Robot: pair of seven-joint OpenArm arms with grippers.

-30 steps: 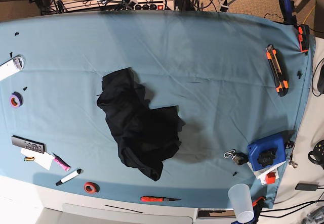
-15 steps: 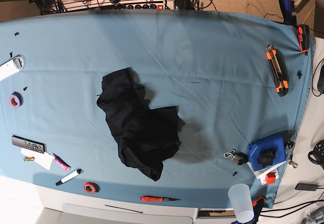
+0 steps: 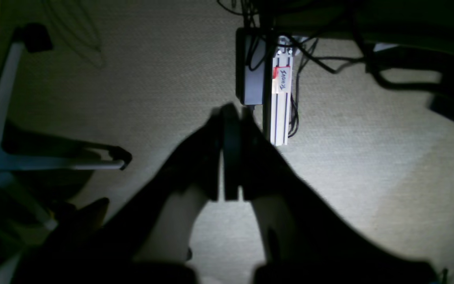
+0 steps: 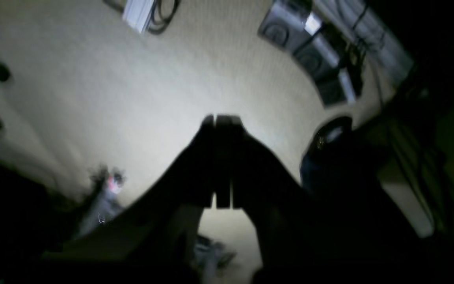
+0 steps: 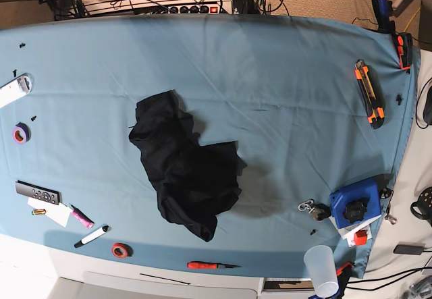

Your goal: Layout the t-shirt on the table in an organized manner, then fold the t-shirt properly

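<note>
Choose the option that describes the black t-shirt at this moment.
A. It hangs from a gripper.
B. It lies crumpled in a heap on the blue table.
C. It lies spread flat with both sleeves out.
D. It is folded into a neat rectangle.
B: the t-shirt lies bunched and wrinkled on the table, with no gripper near it in the base view.

The t-shirt is lying as soft, matt black cloth, rumpled into folds. The table is wearing a smooth light blue cloth with faint creases. A cup near the right corner is looking like translucent plastic.
</note>
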